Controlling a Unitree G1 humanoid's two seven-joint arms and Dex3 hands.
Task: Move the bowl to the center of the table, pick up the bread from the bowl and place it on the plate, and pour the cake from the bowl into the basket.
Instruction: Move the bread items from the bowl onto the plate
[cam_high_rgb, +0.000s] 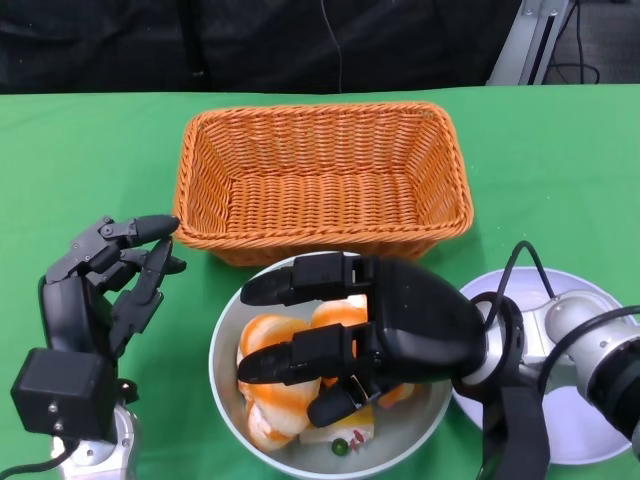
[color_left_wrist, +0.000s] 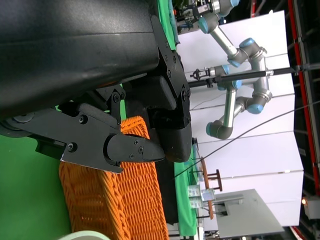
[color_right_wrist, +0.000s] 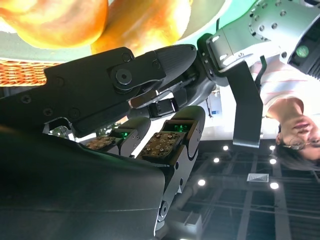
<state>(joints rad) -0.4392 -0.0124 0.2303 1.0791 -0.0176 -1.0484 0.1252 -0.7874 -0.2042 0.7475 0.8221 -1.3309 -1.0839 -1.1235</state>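
Green cloth (cam_high_rgb: 90, 150) covers our table, with the wicker basket (cam_high_rgb: 320, 180) at twelve o'clock. At six o'clock, touching the basket, sits the bowl (cam_high_rgb: 225, 345) of bread (cam_high_rgb: 280, 345) and cake (cam_high_rgb: 340, 432); the plate (cam_high_rgb: 580, 420) lies at four. Our right hand (cam_high_rgb: 385, 335) is above the bowl, fingers parted over the bread; our left hand (cam_high_rgb: 110, 275) hovers at eight, fingers loosely apart, holding nothing.

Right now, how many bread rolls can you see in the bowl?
3 show in the bowl: one roll at left, a second roll beside it under the right hand, a third roll nearer the robot. The hand may hide more.
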